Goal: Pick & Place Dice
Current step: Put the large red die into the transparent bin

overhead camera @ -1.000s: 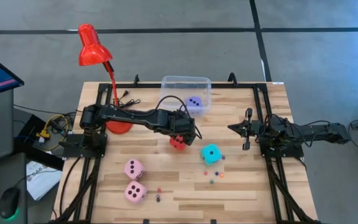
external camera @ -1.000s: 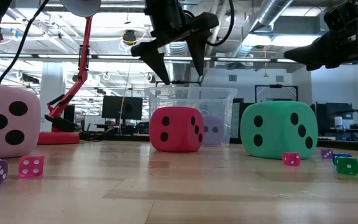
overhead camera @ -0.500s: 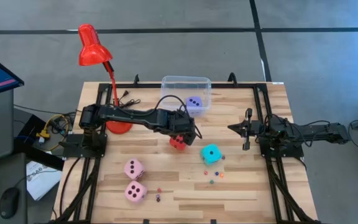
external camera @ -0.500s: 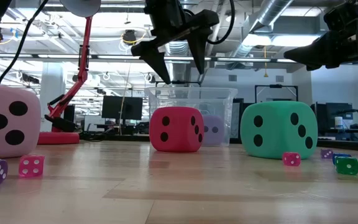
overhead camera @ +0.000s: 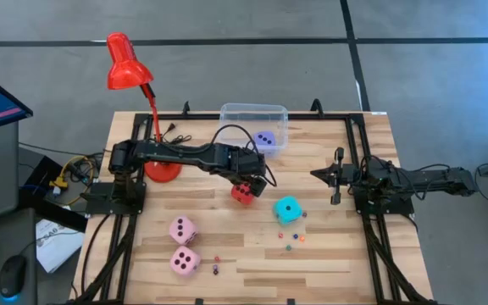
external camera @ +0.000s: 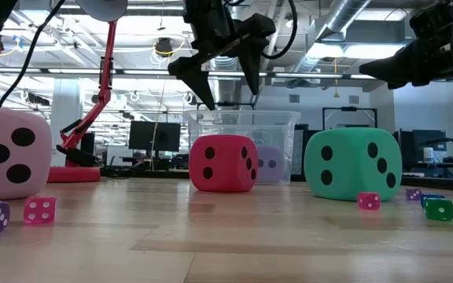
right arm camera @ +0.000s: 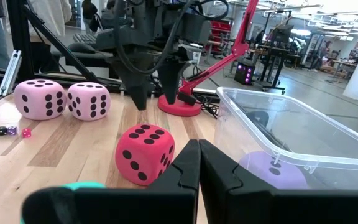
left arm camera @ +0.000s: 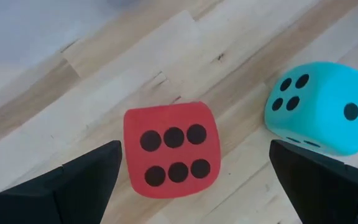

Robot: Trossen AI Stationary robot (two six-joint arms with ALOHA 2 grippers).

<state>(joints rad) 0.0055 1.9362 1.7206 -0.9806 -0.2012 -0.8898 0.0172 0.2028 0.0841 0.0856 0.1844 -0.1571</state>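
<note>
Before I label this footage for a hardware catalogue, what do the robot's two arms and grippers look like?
Both arms are black and slender, built of jointed segments, with black cables looping along them. The left gripper has two long, tapered, matte black fingers, wedge-shaped near the tips. The right gripper is black too, with flat straight fingers. No markings are visible.
</note>
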